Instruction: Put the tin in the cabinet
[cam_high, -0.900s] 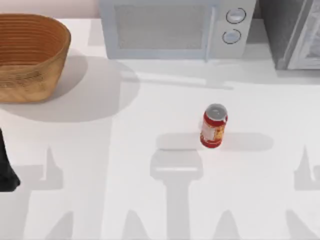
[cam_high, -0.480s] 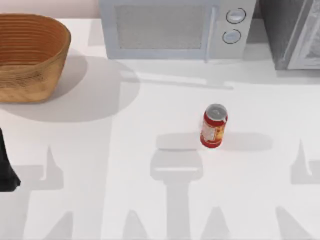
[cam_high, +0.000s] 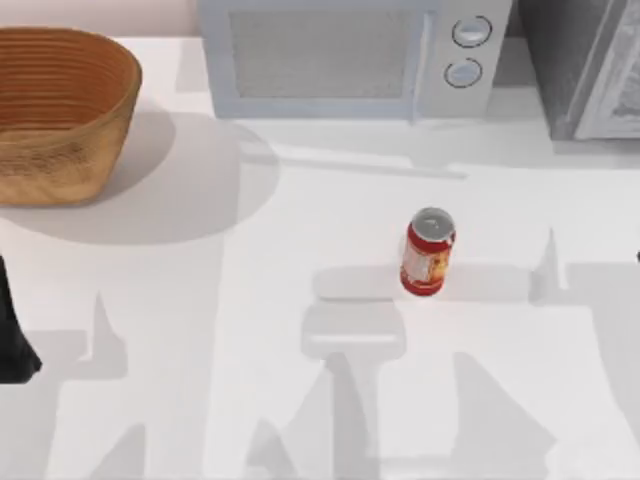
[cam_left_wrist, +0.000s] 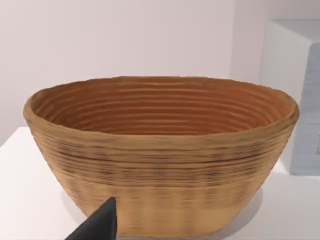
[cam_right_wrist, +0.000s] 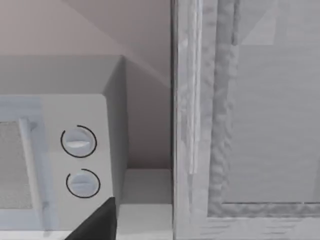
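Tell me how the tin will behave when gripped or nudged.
The tin stands upright on the table, taller than it is wide, so a high sideways nudge would probably tip it. Its round body would likely roll once down. It looks like rigid metal, so it should hold its shape in a grip, though the smooth wall may slip.

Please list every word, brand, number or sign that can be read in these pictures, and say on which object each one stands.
No text can be read.
Small red tin with silver top: its yellow-and-white label carries marks too blurred to read.
Light grey microwave: its two round knobs carry only a plain line each, no numbers.
Grey speckled cabinet and woven brown basket: no writing.
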